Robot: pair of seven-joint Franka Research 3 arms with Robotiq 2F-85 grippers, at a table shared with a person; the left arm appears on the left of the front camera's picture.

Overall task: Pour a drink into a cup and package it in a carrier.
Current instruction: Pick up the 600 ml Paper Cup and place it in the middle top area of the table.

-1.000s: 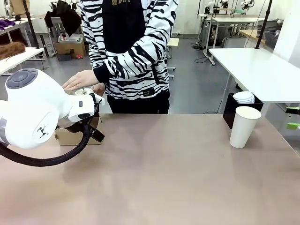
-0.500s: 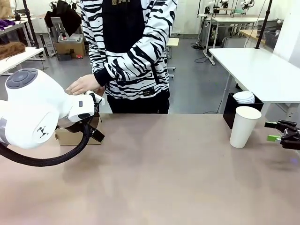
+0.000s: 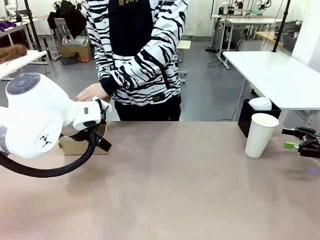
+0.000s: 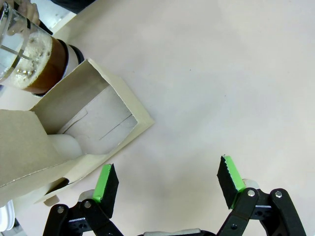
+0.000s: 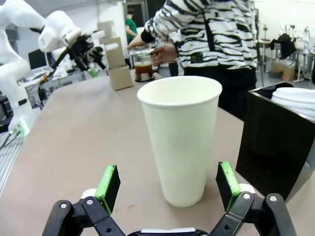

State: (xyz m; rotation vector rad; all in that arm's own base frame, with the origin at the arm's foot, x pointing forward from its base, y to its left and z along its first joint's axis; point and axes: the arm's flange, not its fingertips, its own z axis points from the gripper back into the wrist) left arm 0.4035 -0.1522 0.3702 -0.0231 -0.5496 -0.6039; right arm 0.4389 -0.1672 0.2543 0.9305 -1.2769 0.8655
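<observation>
Nearby, smooth tapering paper cup (image 5: 181,142), boxy cardboard carrier (image 4: 61,101), seemingly glass jug (image 4: 20,53).

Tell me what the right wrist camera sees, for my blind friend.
A white cup stands on the table just ahead of the open right gripper. Far behind, a person's hands are at a jug of brown drink by the carrier.

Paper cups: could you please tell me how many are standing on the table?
1: the cup stands near the table's right end, beside the black box, ahead of the open right gripper. The carrier may hide another.
</observation>
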